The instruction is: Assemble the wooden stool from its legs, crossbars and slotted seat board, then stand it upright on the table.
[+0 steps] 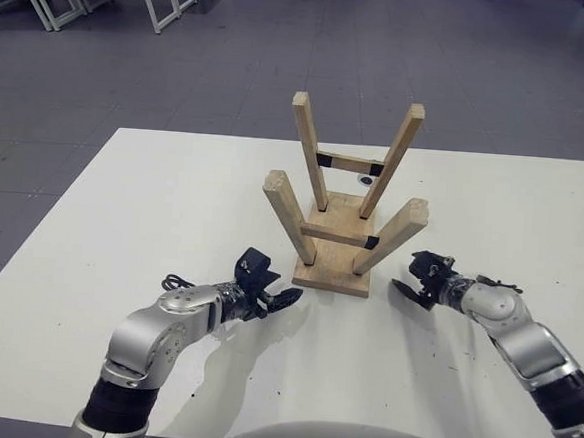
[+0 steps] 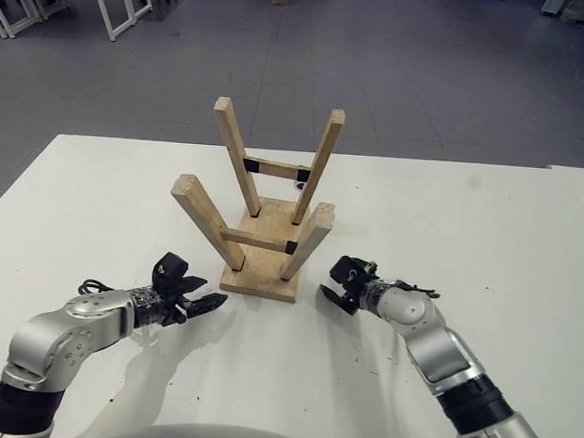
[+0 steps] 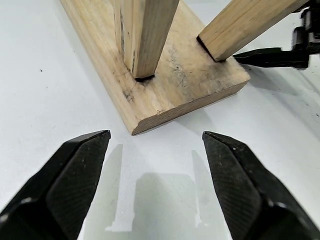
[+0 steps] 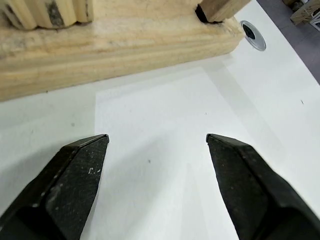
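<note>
Stool (image 1: pixel 343 208) stands upside down at centre of the left eye frame, on the white bench (image 1: pixel 123 197). Seat board (image 1: pixel 320 273) lies flat on the bench surface; four legs (image 1: pixel 310 150) are seated in it and point upward, splaying outward toward their free ends. Two crossbars are fitted: near crossbar (image 1: pixel 337 234) between the front pair of legs, far crossbar (image 1: pixel 351 164) between the rear pair, the far one with dark bands at both joints, the near one only at its right joint. Left claw (image 1: pixel 284 299) is at lower centre-left of the frame, low over the bench and just beside the near left corner of the seat board, not touching it; jaws wide apart, nothing between them. Right claw (image 1: pixel 404 287) is right of centre, just beside the right edge of the seat board, also apart from it; jaws spread wide, empty. A round metal-rimmed hole (image 4: pixel 252 35) sits in the bench beyond the board.
</note>
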Tool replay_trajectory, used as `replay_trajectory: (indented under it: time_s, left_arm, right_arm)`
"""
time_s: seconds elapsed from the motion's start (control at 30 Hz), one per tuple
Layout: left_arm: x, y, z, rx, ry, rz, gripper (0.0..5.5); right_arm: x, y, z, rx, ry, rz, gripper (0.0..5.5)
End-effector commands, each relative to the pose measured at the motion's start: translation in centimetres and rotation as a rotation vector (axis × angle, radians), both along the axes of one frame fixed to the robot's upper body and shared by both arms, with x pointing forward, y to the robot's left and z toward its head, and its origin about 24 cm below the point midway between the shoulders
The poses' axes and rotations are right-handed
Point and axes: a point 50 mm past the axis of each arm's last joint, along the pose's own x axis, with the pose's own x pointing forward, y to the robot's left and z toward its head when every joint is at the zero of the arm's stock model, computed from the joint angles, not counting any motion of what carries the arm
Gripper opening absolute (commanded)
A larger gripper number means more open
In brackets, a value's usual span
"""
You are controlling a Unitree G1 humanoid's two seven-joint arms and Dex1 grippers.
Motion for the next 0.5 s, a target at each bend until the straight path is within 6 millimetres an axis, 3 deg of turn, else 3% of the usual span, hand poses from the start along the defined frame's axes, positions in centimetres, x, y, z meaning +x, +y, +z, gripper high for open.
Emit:
replay_trajectory:
  time_s: [0.03, 0.13, 0.2, 0.3, 0.37, 0.5]
  left_arm:
    - [0.9, 2.0, 1.7, 0.022, -0.035, -0.003, 3.45]
    - [0.8, 3.2, 2.1, 0.029, -0.029, -0.007, 3.45]
    - [0.4, 3.6, 2.1, 0.030, -0.019, -0.016, 3.45]
    - [0.0, 4.5, 2.7, 0.034, -0.023, -0.025, 3.45]
    - [0.3, 3.6, 4.3, -0.025, -0.098, -0.036, 3.45]
    - [0.1, 0.0, 8.6, -0.155, -0.277, -0.118, 3.45]
  right_arm:
    - [-2.9, 6.5, 1.9, 0.279, 0.148, 0.266, 3.61]
    - [-3.2, 8.8, 5.6, 0.452, 0.123, 0.334, 3.61]
    - [-3.0, 8.5, 5.9, 0.460, 0.118, 0.304, 3.61]
    - [-3.0, 6.5, 5.3, 0.422, 0.131, 0.234, 3.61]
    - [-3.1, 5.2, 5.1, 0.400, 0.141, 0.201, 3.61]
    - [-2.8, 3.0, 4.5, 0.368, 0.148, 0.123, 3.61]
